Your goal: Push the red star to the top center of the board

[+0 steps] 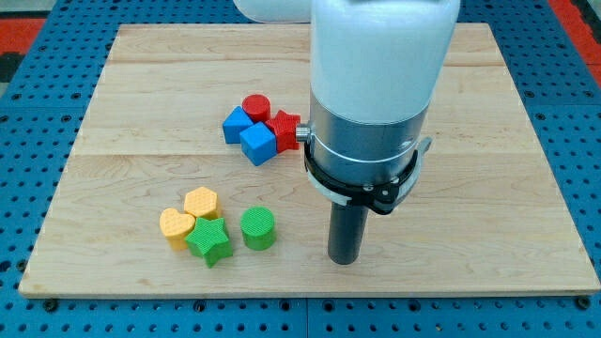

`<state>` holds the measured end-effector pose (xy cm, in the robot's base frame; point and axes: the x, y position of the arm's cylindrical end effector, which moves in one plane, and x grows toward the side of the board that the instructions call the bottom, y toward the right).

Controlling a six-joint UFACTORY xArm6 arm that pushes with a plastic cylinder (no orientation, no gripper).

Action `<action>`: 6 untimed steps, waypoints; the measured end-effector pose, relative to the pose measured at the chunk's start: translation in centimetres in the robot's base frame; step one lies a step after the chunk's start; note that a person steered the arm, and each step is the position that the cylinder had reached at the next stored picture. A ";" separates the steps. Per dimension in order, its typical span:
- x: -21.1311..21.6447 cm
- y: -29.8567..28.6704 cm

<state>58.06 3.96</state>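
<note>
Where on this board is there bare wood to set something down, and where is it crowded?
Bare: the strip along the view's top above the red cylinder, the view's left edge, and the view's right beyond my tip. Crowded: the red star packed against a blue cube with a blue triangle beyond it, and the yellow-green cluster around the green star.

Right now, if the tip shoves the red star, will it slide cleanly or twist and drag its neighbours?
The red star probably slides, being squat on smooth wood. Its points may make it twist. It touches a blue cube, so that likely moves too. My tip sits well below it.
</note>
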 end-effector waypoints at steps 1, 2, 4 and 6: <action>0.0 0.0; 0.0 -0.9; -8.0 -3.7; -17.6 -7.3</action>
<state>40.41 -3.31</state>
